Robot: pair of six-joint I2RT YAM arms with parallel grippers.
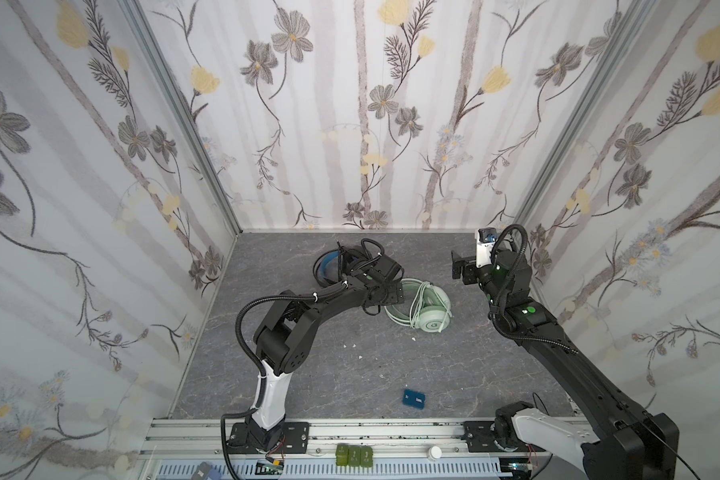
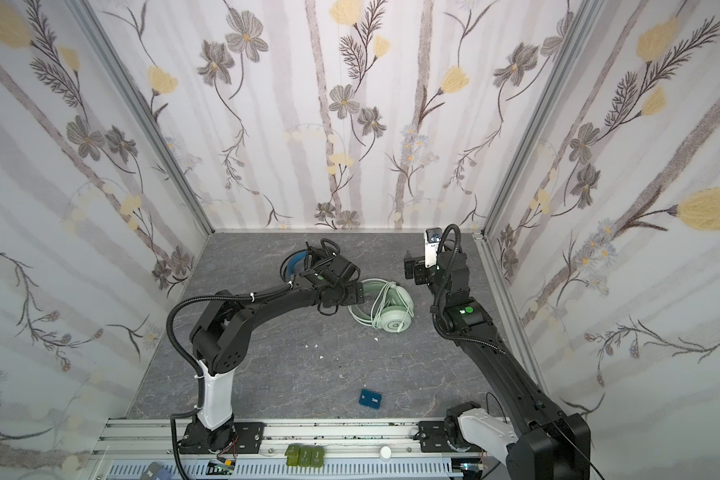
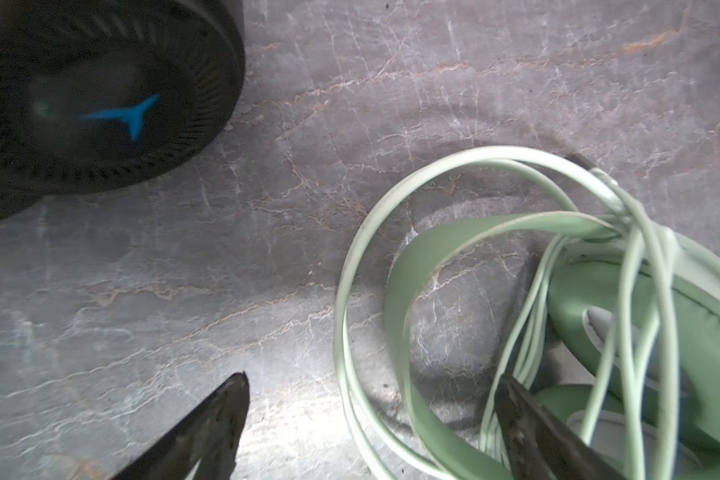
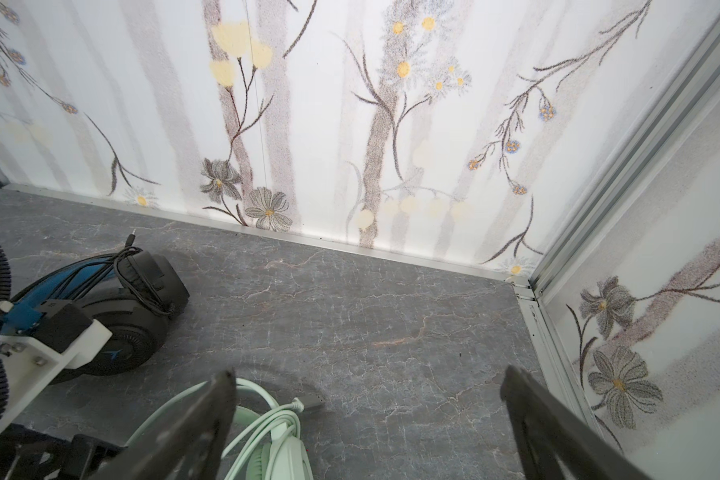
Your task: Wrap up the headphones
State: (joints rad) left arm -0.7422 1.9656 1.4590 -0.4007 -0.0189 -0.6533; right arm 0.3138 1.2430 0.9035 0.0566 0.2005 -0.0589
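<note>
Wrapping seems done: left end effector (image 3: 373, 376) wide, empty over the mint headphones (image 1: 429, 320); right end effector (image 4: 368, 372) likewise, near them. Next: lift away, snagging no loop.

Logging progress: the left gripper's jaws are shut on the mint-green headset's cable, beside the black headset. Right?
No: the left wrist view shows the left gripper with jaws open over the mint-green headset's cable, gripping nothing. The black headset is beside it.
</note>
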